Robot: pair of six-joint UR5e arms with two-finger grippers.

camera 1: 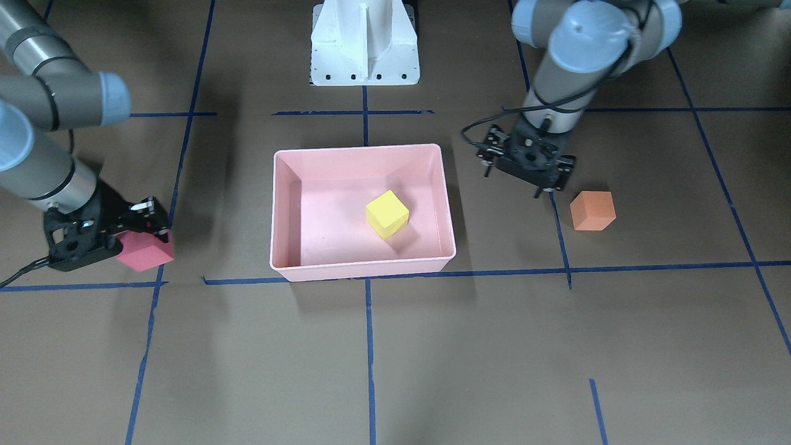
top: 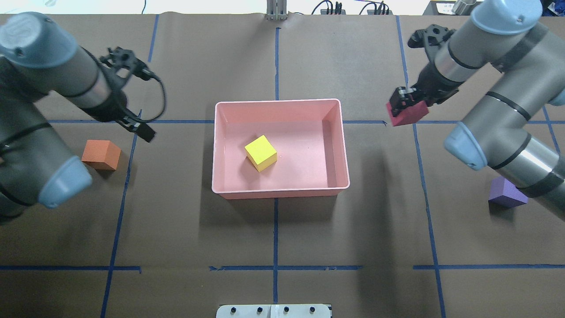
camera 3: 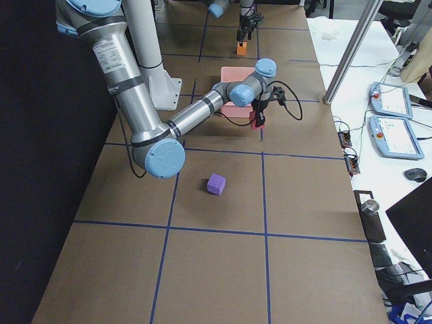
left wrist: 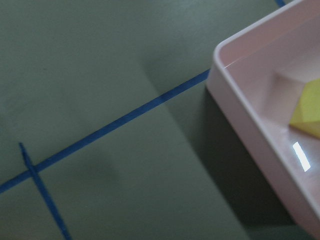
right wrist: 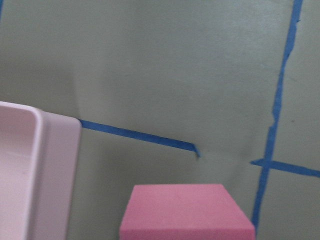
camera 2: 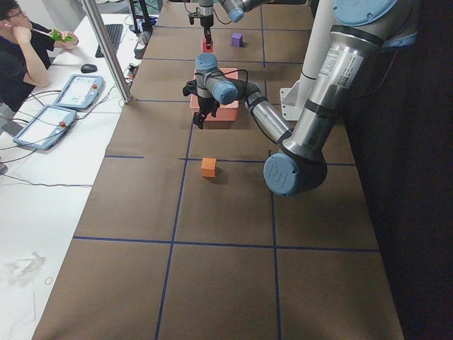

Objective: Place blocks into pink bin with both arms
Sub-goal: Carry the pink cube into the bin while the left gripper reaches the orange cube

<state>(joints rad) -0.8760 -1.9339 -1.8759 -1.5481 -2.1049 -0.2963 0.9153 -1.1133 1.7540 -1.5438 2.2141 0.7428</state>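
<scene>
The pink bin [top: 278, 191] sits mid-table and holds the yellow-green block [top: 261, 152]. My right gripper [top: 405, 108] is shut on the red block [top: 408, 115], to the right of the bin and apart from it. In the front view that block [camera 1: 148, 252] is at the left. The right wrist view shows the red block [right wrist: 185, 212] and a bin corner [right wrist: 55, 165]. My left gripper [top: 139, 129] is open and empty, between the bin and the orange block [top: 101, 154]. The purple block [top: 507, 192] lies on the table, partly behind my right arm.
Blue tape lines [top: 276, 267] cross the brown table cover. The white pedestal base [camera 1: 364, 43] stands behind the bin. Beyond the table's far side, a person [camera 2: 21, 57] sits at a bench with tablets.
</scene>
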